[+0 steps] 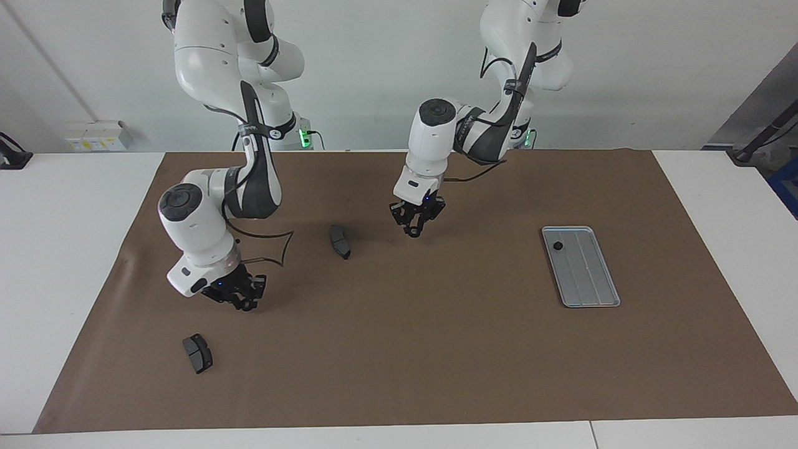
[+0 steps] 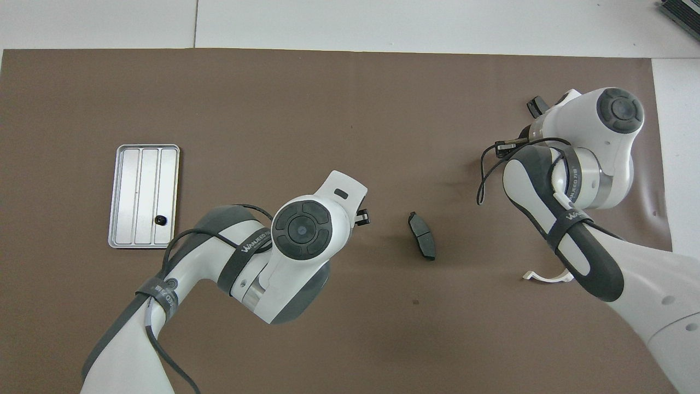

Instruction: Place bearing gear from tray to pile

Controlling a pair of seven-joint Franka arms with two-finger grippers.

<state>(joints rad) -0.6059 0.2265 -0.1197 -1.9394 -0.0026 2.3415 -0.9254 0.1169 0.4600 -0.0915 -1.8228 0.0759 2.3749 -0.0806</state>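
Facing view: I'm seeing one bearing gear (image 1: 558, 246) still lying in the tray (image 1: 592, 293) at right; left gripper (image 1: 414, 229) hanging mid-frame, grip unclear; right gripper (image 1: 240, 302) clenched, lower left.

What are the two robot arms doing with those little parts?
They are sorting parts. A small black round gear lies in the flat silver metal tray. The left gripper hangs over the brown mat near one dark grey curved brake pad. The right gripper hangs over the mat near a second pad.
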